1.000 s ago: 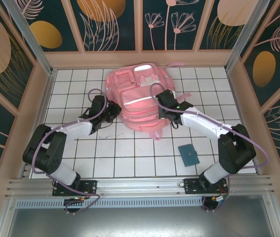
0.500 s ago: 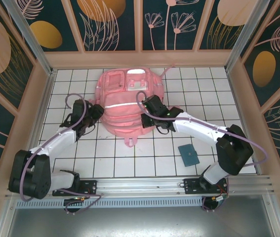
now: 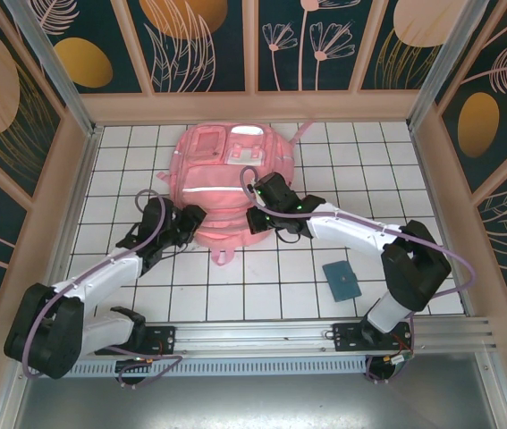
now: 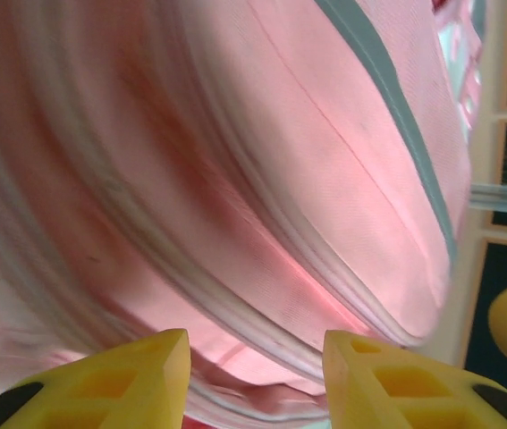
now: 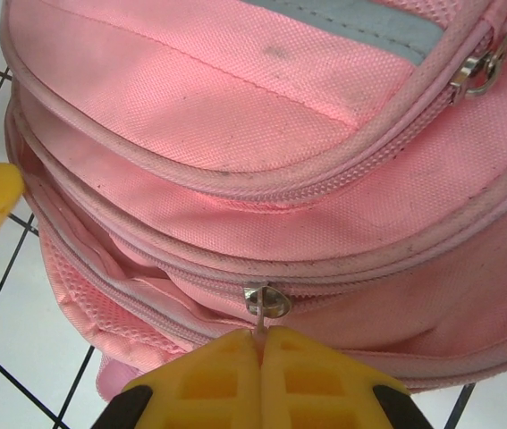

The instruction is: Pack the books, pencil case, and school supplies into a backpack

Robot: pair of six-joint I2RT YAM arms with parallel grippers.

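1. At the middle of the tiled desk [image 3: 262, 295], the pink backpack [image 3: 226, 179] is lying flat, its long axis running near to far and its hanging loop [image 3: 223, 257] pointing toward the arms.
2. The right end effector [image 5: 260, 344] is pinching the zipper pull [image 5: 265, 302], fingers together.
3. The left end effector [image 4: 255, 349] is hovering with its fingers apart against the bag's left flank.
4. Risk: with the bag unbraced, tugging may be dragging it along, or the thin pull slipping free.

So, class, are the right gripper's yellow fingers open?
No: the right gripper is shut on the small metal zipper pull of the soft pink backpack.
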